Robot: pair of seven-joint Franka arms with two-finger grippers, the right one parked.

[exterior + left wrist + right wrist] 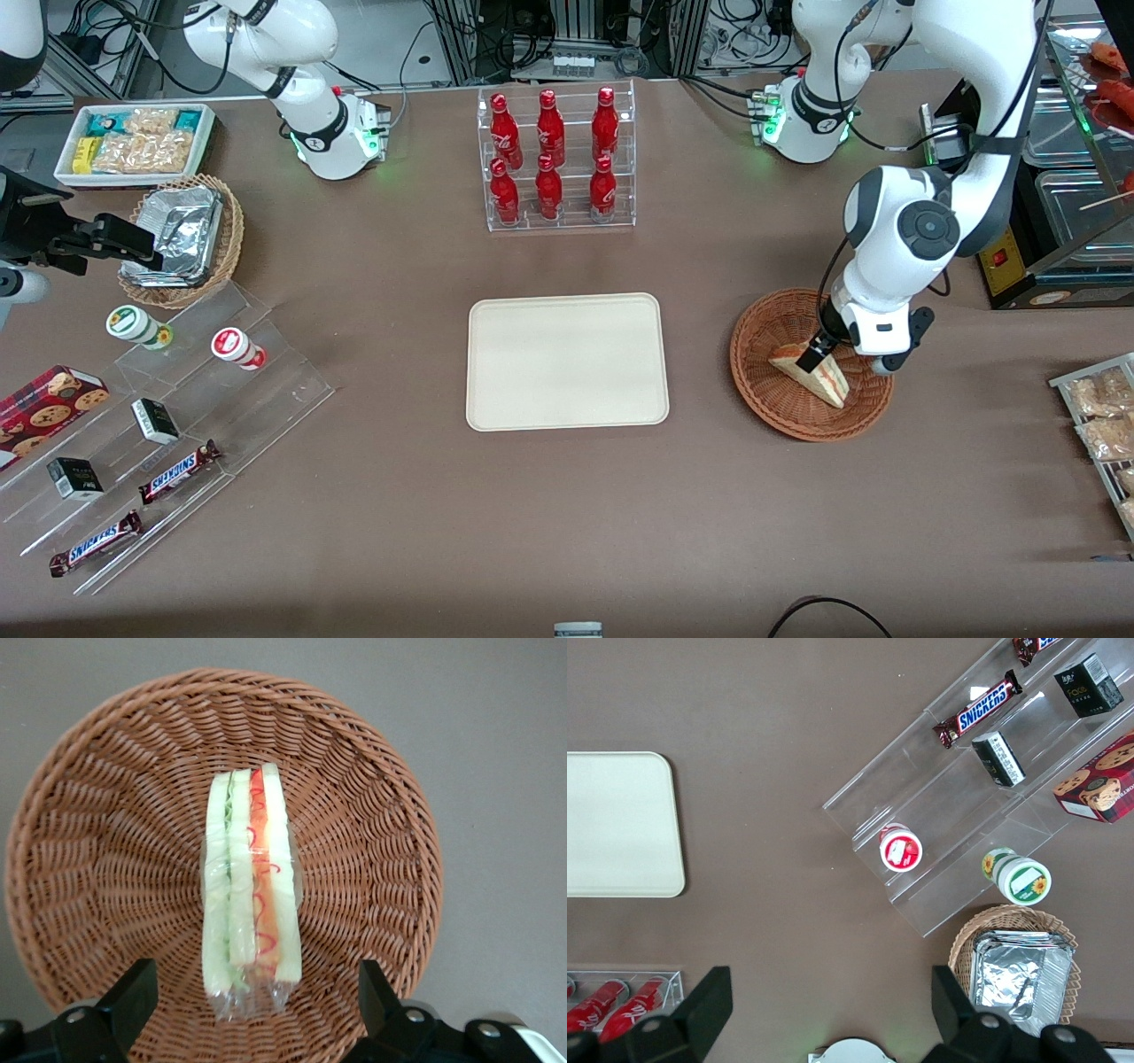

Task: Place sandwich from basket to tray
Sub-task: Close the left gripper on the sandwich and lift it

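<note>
Resting on the brown table (567, 532): cream tray (567, 361), bare, at centre; reddish-brown wicker basket (762, 381), toward the working arm's end. Wrapped sandwich (251, 895) lies inside the basket. Left gripper (813, 354) is lowered over the sandwich, fingers (133, 997) spread apart, gripping nothing.

The basket (372, 859) is rough woven wicker, reddish-brown with a slight sheen, and the sandwich (251, 886) in it is wrapped in clear, glossy film. The hand (252, 1010) above it has matt black fingers (133, 997), set wide apart. The tray (567, 361) looks smooth, matt cream plastic on the dull brown bench (567, 514).
</note>
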